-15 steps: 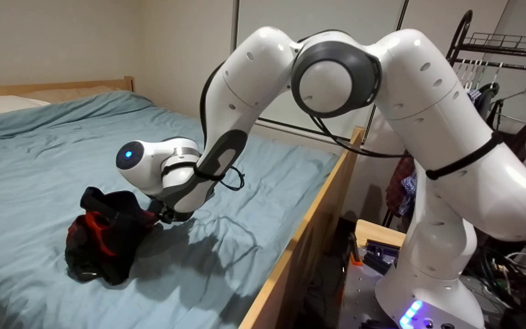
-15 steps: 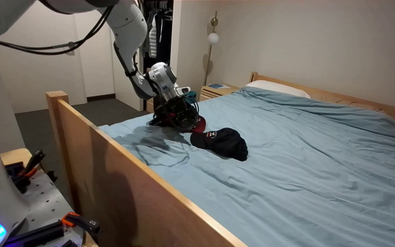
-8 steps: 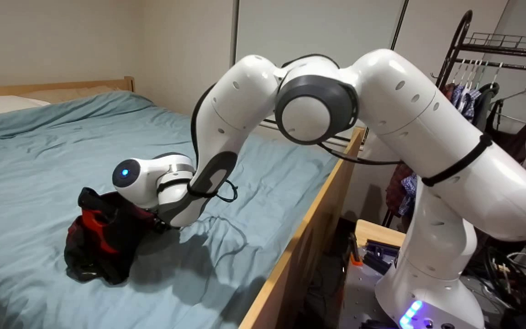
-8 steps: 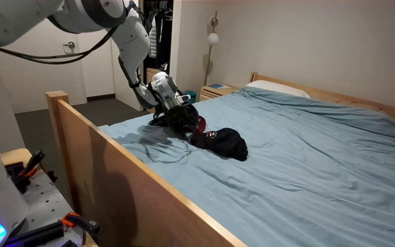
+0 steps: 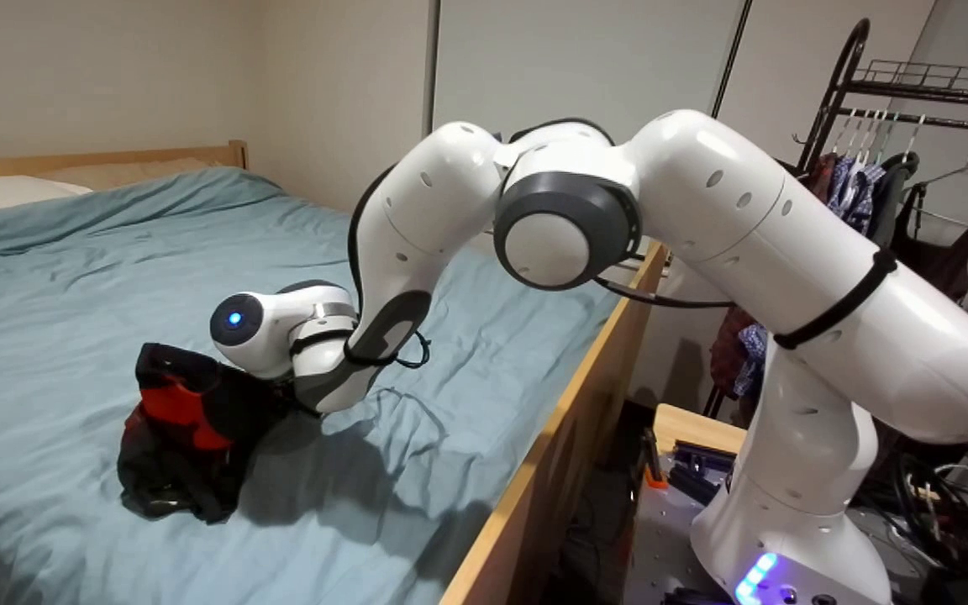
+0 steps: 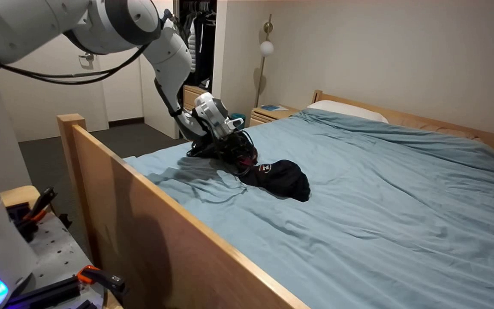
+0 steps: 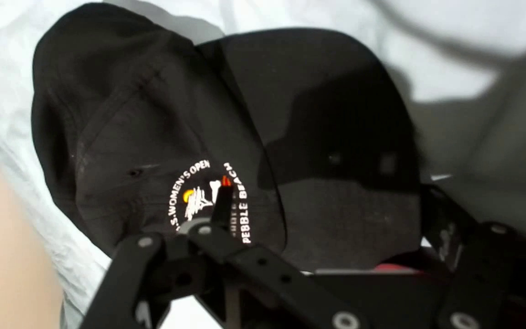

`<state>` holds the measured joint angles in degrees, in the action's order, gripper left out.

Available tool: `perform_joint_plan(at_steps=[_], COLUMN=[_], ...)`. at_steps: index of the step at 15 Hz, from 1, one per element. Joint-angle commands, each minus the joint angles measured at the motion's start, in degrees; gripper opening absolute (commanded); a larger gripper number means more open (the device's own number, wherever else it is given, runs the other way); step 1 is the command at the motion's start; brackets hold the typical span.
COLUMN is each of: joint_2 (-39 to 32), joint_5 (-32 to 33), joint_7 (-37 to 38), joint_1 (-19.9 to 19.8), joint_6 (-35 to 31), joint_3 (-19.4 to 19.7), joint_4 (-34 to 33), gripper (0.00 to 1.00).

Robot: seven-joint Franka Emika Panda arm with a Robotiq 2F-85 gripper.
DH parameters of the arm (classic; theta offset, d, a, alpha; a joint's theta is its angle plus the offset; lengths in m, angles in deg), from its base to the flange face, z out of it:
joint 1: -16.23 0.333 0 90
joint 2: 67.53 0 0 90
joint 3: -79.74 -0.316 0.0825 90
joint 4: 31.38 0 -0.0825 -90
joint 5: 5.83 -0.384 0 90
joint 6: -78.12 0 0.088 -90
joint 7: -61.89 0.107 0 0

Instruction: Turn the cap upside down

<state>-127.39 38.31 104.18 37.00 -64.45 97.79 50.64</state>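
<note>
Now my spread hand (image 7: 329,196) sits lower over the black cap (image 7: 226,137), brim (image 7: 336,137) toward three o'clock in the wrist view, so pinching, then flipping, seems next.

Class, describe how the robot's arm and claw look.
The arm is white and rounded, with dark grey covers, black straps and cables. It carries a round blue light and a bluish light strip. The claw is black, with jointed bars and silvery pins.

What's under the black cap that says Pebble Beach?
Bedding shows around the black cap in the wrist view, and something red peeks out by its brim. What lies directly underneath is covered.
</note>
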Motion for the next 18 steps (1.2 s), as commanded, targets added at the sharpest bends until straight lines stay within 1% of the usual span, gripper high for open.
perform_joint_plan(at_steps=[1, 3, 4, 5, 11, 13, 14, 15, 17, 18], joint_2=[-2.5, -2.7, -2.8, -2.8, -1.2, 0.1, 1.2, 3.2, 8.0, 10.2], joint_5=[2.4, 2.8, 3.0, 3.3, 4.0, 3.8, 3.3, 2.7, 1.7, 2.0], joint_7=[3.7, 4.5, 5.0, 5.2, 7.1, 7.8, 7.5, 7.4, 6.9, 8.0], joint_1=[0.3, 0.3, 0.2, 0.2, 0.1, -0.1, -0.5, -1.1, -2.5, -2.5], joint_6=[-1.2, -1.0, -1.1, -1.0, -1.6, -1.9, -2.1, -2.3, -3.6, -4.1], joint_3=[1.9, 2.2, 2.2, 2.2, 1.8, 1.7, 1.3, 0.8, -0.1, 0.5], joint_4=[-2.6, -2.6, -2.7, -2.5, -1.1, -0.1, 0.7, 2.1, 5.7, 7.2], gripper=[1.0, 1.0, 0.95, 0.74, 0.33, 0.21, 0.16, 0.09, 0.05, 0.04])
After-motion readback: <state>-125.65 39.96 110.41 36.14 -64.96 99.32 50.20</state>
